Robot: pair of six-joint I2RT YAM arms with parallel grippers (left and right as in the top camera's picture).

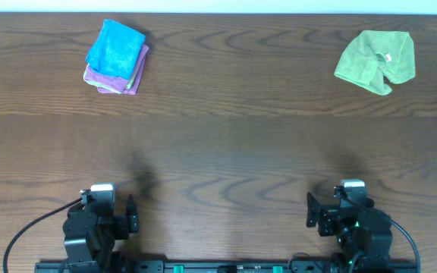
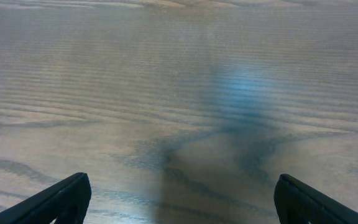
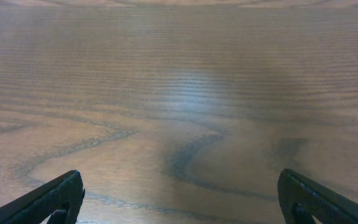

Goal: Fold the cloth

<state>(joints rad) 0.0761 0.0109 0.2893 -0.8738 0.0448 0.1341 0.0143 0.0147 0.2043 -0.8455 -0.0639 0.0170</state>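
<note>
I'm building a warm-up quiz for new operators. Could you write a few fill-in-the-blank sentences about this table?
1. The crumpled cloth is coloured ____.
2. On the folded stack, the top cloth is coloured ____.
3. The left gripper and the right gripper both have their jaws ____.
4. The crumpled cloth lies on the side of the ____ arm.

Missing words: green; blue; open; right.
</note>
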